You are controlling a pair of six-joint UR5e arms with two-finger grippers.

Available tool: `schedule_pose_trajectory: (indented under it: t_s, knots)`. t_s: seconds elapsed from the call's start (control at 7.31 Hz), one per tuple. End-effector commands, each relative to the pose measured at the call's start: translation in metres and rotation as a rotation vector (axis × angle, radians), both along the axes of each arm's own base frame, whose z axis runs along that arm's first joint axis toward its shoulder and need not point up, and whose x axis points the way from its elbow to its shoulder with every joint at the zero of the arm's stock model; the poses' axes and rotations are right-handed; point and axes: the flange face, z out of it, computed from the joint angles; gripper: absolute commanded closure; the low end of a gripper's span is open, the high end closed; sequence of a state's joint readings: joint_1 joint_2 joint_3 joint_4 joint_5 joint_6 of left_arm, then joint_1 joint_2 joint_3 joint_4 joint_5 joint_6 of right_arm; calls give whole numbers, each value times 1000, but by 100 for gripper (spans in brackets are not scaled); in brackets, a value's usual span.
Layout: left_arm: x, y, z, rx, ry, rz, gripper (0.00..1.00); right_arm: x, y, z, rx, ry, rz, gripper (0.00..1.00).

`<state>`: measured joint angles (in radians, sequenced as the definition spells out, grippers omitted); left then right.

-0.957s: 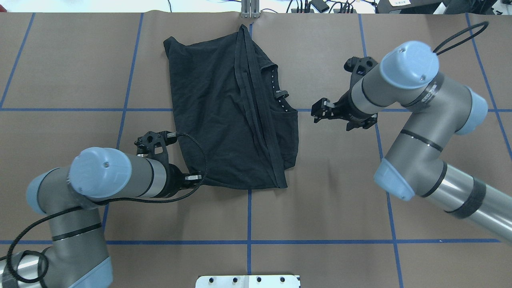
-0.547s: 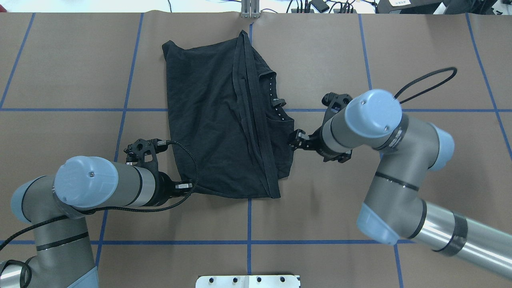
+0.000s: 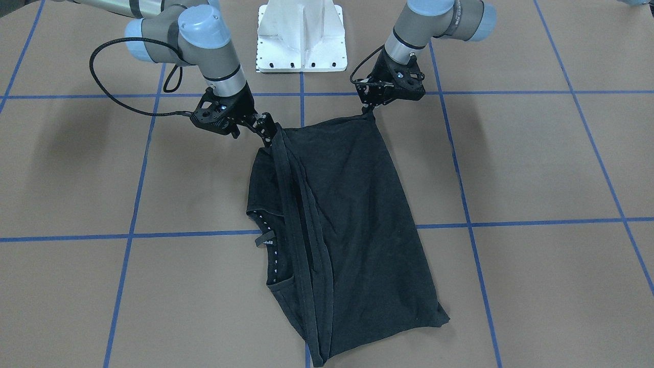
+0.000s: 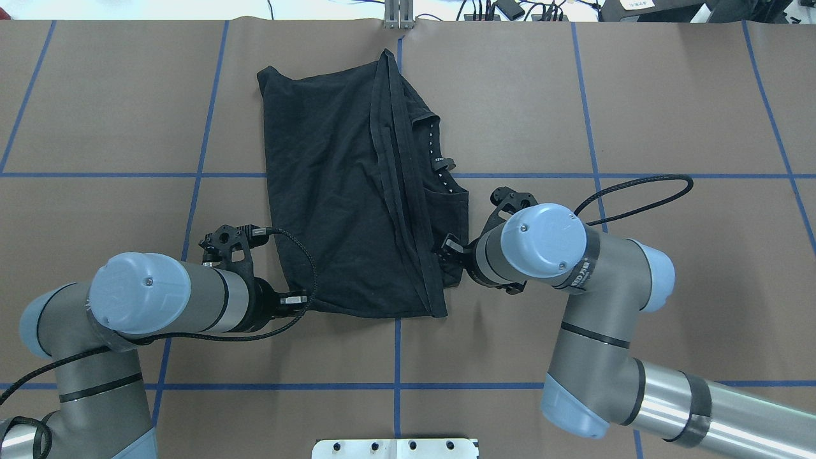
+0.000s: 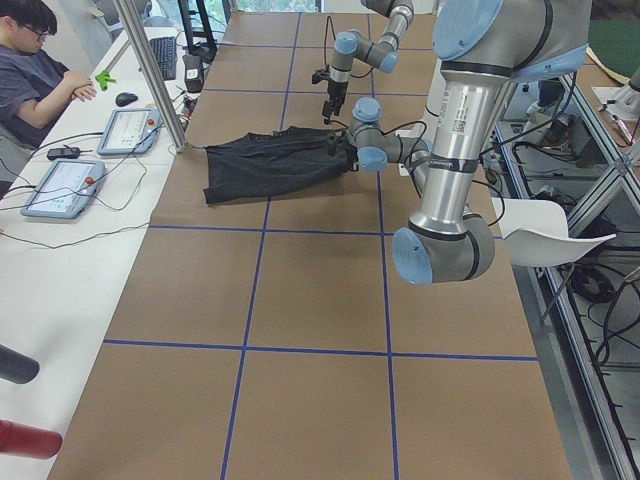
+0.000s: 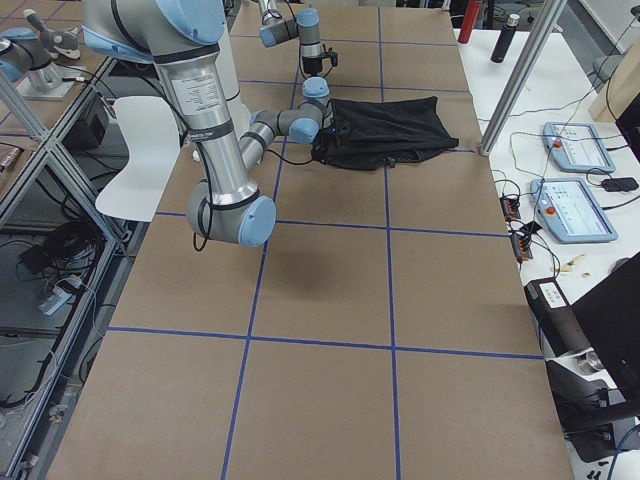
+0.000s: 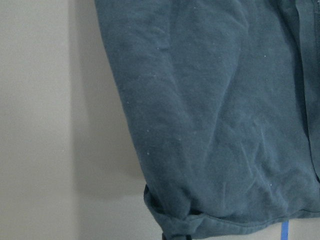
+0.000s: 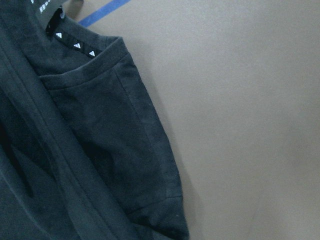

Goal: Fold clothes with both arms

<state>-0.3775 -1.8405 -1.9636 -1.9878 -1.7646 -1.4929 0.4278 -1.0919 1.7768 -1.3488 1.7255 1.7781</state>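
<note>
The clothes are one black T-shirt (image 4: 344,191) (image 3: 347,220), folded lengthwise on the brown table, with the collar and a sleeve (image 8: 115,135) at its right edge. Small white logos show on the collar tape. My left gripper (image 4: 305,298) (image 3: 369,108) is shut on the near left corner, which hangs slightly lifted. Over on the near right edge, my right gripper (image 4: 446,247) (image 3: 266,132) stands open by the sleeve and the doubled hem. Neither wrist view shows fingers: the left one shows the shirt's hem corner (image 7: 200,215).
Blue tape lines divide the brown table (image 4: 637,95). The white pedestal (image 3: 301,36) stands at the robot's side. A metal post (image 4: 398,16) rises at the far edge, just beyond the shirt. A person (image 5: 30,70) sits at a side desk with tablets.
My right arm has swung in from the right and toward the robot, bringing its gripper to the shirt's near right edge. The left gripper drew its corner slightly left, then held.
</note>
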Motion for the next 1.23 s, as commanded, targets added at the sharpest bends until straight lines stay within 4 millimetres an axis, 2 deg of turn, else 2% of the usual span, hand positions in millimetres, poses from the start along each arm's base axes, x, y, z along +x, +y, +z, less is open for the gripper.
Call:
schedule_pose_trajectory:
  t_s: [0.0, 0.68, 1.09]
  knots:
    - [0, 0, 0, -1, 0, -1, 100, -34, -16, -4, 7, 36, 27, 2]
    - [0, 0, 0, -2, 1, -2, 100, -40, -9, 0, 19, 49, 11, 4]
    - [0, 0, 0, -2, 1, -2, 100, -45, 1, -1, 16, 68, -1, 15]
